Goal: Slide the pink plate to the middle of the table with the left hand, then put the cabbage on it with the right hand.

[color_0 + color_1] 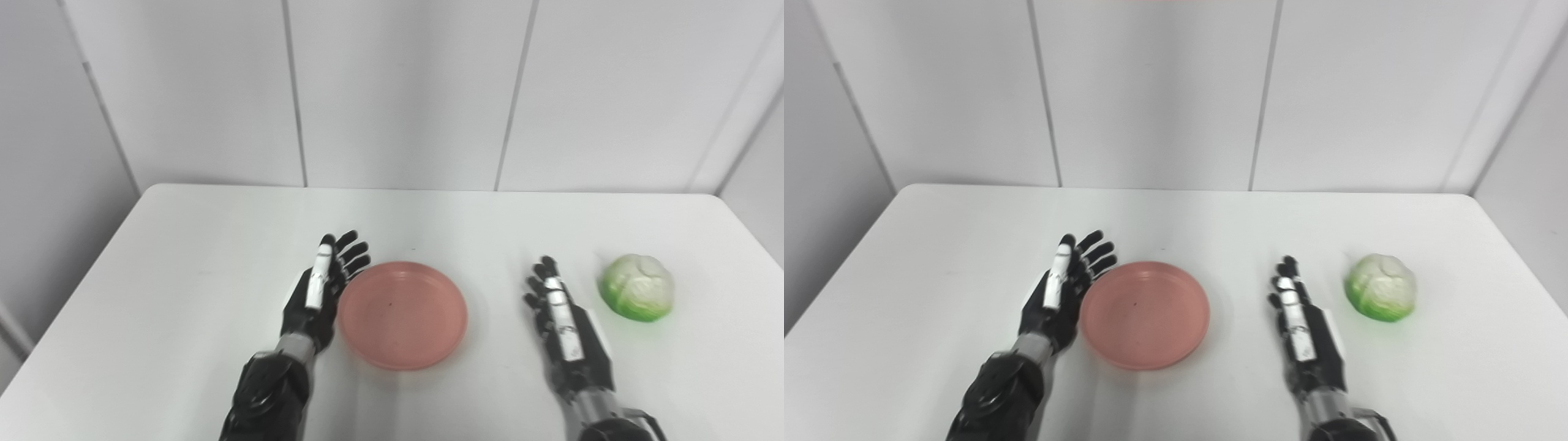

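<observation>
Plate (402, 315) sat mid-bench; my left robot hand (320, 288) spread beside it, right robot hand (560, 318) released, cabbage (637, 287) waiting at three o'clock.

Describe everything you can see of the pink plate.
The pink plate is round and shallow, with a low raised rim and a flat well, in a matte salmon pink that looks like plastic. It lies flat and upright on the white table, near the middle and toward the front edge. It is empty, apart from a tiny dark speck in the well. The left hand stands open against its left rim, seemingly touching it. The right hand and the cabbage lie apart to its right.
</observation>
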